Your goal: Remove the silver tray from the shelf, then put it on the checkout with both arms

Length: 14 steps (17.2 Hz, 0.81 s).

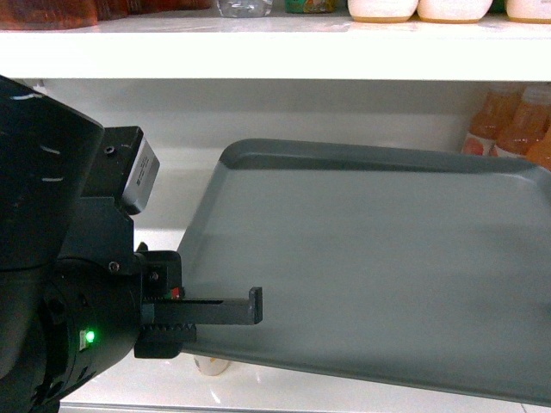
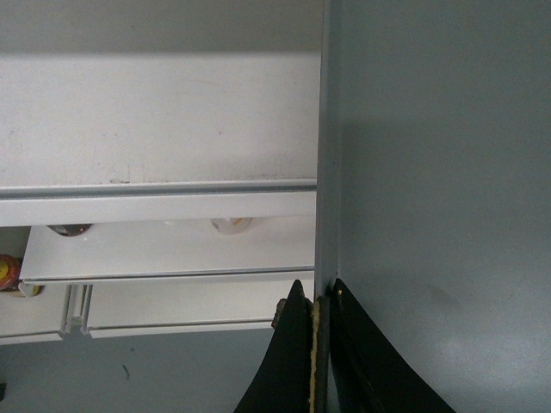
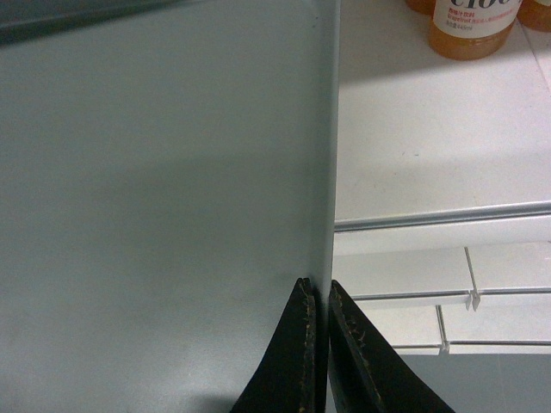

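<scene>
Before white shelf point(image 1: 258, 60), grey-green rimmed tray point(image 1: 379, 267)

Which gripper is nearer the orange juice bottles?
Right. The right gripper clamps the silver tray edge just below the bottles; the left gripper holds the opposite edge.

Bright, even overhead light; head view soft — shelf point(image 1: 258, 60) glares white; wrist views slightly blurred.

Pretty tight: upper shelf board point(image 1: 258, 56) hangs just over the silver tray point(image 1: 370, 267), orange bottles point(image 1: 516, 129) crowd the back right corner, left side's open.
</scene>
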Tool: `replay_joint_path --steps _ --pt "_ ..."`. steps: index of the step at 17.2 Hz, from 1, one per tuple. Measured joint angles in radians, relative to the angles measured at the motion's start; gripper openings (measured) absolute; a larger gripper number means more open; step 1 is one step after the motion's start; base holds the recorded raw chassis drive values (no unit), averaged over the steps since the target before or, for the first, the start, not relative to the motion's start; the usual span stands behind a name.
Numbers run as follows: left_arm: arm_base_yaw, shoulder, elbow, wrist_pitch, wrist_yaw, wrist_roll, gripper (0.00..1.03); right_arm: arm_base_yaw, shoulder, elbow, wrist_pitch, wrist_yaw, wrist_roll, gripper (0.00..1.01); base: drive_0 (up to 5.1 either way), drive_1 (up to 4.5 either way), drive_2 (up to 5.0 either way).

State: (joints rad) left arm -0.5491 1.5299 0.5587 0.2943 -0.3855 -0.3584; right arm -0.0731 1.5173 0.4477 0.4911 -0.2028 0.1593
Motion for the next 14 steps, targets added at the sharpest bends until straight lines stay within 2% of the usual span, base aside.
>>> replay_joint_path --steps 14 --pt "0.0 0.001 0.0 0.001 -0.003 0.0 0.03 0.0 0.002 0.002 -0.002 0.0 0.0 0.03 0.0 0.0 0.0"
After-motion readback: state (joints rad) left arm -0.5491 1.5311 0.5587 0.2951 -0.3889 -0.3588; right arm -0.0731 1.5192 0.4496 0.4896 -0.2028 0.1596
